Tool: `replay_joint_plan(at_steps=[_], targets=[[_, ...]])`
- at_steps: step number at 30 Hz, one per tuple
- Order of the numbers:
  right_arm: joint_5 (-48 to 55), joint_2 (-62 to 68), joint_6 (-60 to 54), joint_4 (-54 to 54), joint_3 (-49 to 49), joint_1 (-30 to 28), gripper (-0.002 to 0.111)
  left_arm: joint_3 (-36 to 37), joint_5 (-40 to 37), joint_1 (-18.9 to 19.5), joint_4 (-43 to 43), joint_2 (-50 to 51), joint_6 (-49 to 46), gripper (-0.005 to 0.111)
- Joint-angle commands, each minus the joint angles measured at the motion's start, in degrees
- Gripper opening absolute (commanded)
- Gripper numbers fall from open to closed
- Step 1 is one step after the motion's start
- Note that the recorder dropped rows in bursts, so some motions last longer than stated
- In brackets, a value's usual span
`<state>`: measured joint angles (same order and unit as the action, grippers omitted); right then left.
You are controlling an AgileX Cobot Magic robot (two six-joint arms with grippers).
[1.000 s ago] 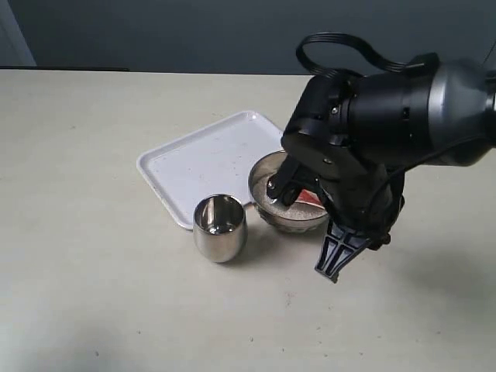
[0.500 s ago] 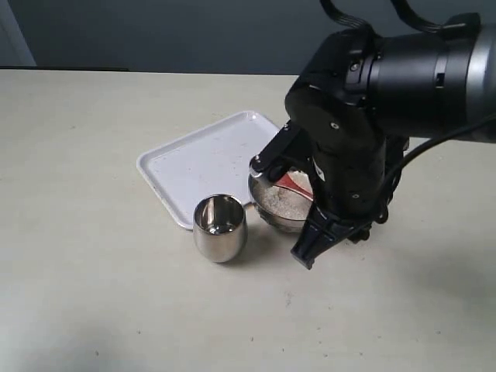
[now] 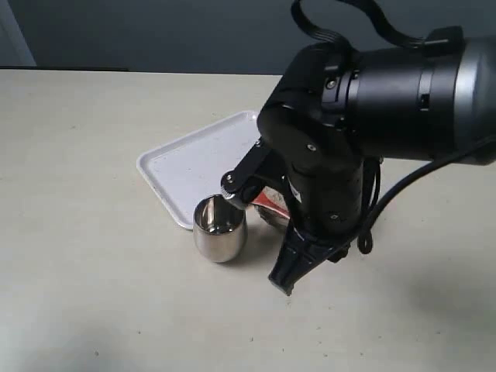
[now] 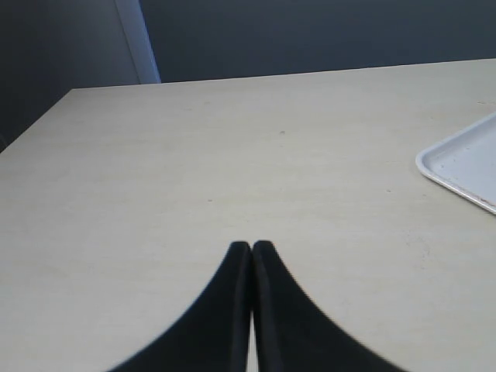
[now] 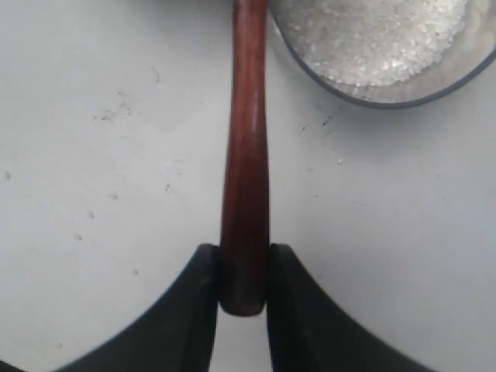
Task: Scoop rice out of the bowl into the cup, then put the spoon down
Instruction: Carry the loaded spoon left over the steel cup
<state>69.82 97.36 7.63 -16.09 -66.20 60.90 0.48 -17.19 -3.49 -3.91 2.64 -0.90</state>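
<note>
My right claw (image 5: 244,273) is clamped on the handle's end of the slim wooden spoon (image 5: 246,139): light, stiff, glossy, so I judge it could swivel if tipped fast. Loose white rice (image 5: 372,39) lies in the shiny steel bowl (image 5: 403,99). Just left of the exterior view's centre, the rounded steel cup (image 3: 219,229) stands on the tabletop (image 3: 93,294). My left claw (image 4: 252,260) is pressed together, empty.

Right arm (image 3: 364,116) was bulky matte black, rounded housings, small bright screws (image 3: 331,84), silver-grey band (image 3: 477,101) further back. Black cable (image 3: 387,27) looped over top. Left gripper (image 4: 252,252), right gripper (image 5: 243,267): jaws were plain black, curved, tapered.
</note>
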Motion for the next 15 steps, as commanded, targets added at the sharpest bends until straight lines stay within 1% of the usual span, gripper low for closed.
replay_joint_plan(at_steps=[1, 7, 15], targets=[[0.14, -0.63, 0.66, -0.05, -0.38, 1.42, -0.001, -0.48, 0.74, -0.10, -0.08, 0.06, 0.36, 0.001], [0.14, -0.63, 1.42, -1.34, -0.38, 2.54, -0.001, -0.48, 0.74, -0.10, -0.08, 0.06, 0.36, 0.001], [0.14, -0.63, 2.97, -6.86, -0.38, 6.30, -0.001, -0.48, 0.58, -0.10, -0.08, 0.06, 0.36, 0.001]])
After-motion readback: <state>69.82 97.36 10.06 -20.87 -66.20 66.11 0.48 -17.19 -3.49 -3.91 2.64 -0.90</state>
